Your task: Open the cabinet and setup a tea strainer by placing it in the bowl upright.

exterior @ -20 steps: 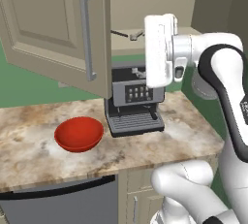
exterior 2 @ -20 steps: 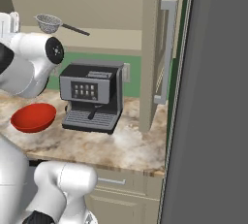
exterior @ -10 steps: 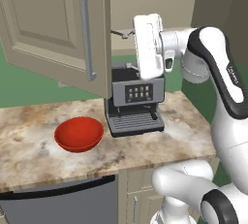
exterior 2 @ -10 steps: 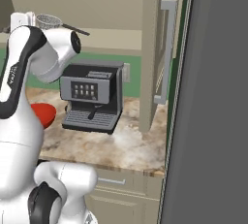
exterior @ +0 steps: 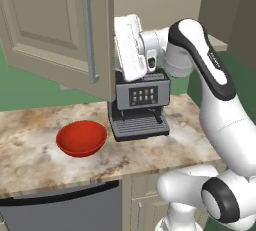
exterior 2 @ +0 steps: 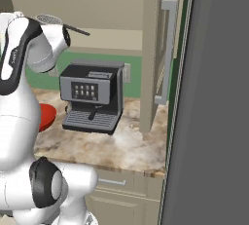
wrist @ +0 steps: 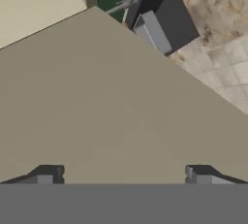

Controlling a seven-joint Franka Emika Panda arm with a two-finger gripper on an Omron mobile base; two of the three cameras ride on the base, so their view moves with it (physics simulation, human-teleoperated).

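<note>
Cabinet [exterior: 55, 30] door open. Your pincer [wrist: 123, 173] wide, empty, up beside shelf. Strainer [exterior 2: 50, 19] on shelf just past hand, handle lying sideways. Bowl [exterior: 81, 138] waits below on tabletop [exterior: 30, 150].

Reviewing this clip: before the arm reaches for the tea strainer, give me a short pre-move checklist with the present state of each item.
1. Cabinet door swung open: ok.
2. Claw open and empty: ok.
3. Tea strainer visible on the cabinet shelf: ok.
4. Strainer within the claw's fingers: not ok, none between them in the hand view.
5. Bowl on the counter, free to receive it: ok.
6. Coffee machine clear of the arm's path: cannot tell.
</note>
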